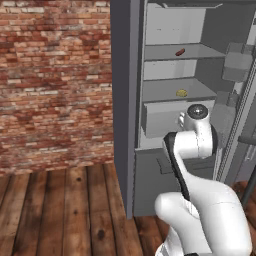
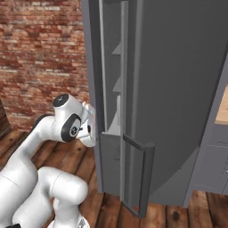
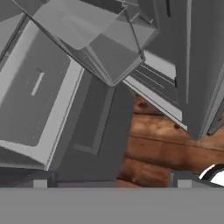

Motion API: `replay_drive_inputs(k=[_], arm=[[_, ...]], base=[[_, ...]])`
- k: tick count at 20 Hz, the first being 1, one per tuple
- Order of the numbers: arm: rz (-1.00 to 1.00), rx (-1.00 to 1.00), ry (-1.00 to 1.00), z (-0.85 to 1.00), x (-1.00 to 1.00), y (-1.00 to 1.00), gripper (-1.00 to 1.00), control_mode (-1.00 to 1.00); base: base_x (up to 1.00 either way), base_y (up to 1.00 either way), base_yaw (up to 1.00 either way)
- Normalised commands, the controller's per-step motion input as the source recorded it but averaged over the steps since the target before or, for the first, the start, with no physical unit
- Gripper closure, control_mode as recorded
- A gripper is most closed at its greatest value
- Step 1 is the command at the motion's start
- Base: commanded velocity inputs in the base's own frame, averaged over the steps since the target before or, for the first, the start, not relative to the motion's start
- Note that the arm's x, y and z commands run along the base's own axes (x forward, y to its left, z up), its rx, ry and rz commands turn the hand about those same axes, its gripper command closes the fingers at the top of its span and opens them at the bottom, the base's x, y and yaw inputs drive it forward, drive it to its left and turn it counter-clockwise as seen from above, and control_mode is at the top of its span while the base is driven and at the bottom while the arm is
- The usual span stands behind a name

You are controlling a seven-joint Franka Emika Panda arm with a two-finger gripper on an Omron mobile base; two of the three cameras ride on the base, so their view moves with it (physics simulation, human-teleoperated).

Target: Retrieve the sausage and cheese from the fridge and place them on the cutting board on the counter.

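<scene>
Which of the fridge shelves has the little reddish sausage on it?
The upper shelf of the open fridge holds the sausage. The shelf below holds the yellowish cheese instead, just above the drawer.

A: Item one, lettering. Anything to enter for the fridge (image 1: 175, 100)?

B: Nothing legible. I see plain grey panels, shelves and a drawer front, with no brand, label or number on any of them.

A: The open door (image 2: 178, 89) and its handle (image 2: 142, 178)?

B: Blank, both. No sticker, no sign.

A: The brick wall (image 1: 55, 80), the wooden floor (image 1: 60, 210)?

B: No writing on either. My own arm (image 1: 200, 200) carries no marking I can read. Entry: none.
</scene>
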Motion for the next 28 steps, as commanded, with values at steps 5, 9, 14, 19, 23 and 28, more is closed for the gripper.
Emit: replay_drive_inputs(k=[5, 9, 14, 19, 23, 28], arm=[[-0.41, 0.04, -0.04, -0.15, 0.27, -0.39, -1.0, -1.0], [-0.39, 0.01, -0.07, -0.09, 0.05, -0.58, -1.0, -1.0], [-0.33, 0.01, -0.05, -0.05, 0.01, -0.66, -1.0, -1.0], [-0.22, 0.04, -0.05, 0.0, -0.03, -0.73, -1.0, -1.0], [-0.12, 0.08, -0.07, 0.0, -0.16, -0.76, -1.0, -1.0], [-0.1, 0.08, -0.05, 0.0, -0.21, -0.78, -1.0, -1.0]], base=[[0.0, 0.0, 0.0], [0.0, 0.0, 0.0], [0.0, 0.0, 0.0], [0.0, 0.0, 0.0], [0.0, 0.0, 0.0], [0.0, 0.0, 0.0]])
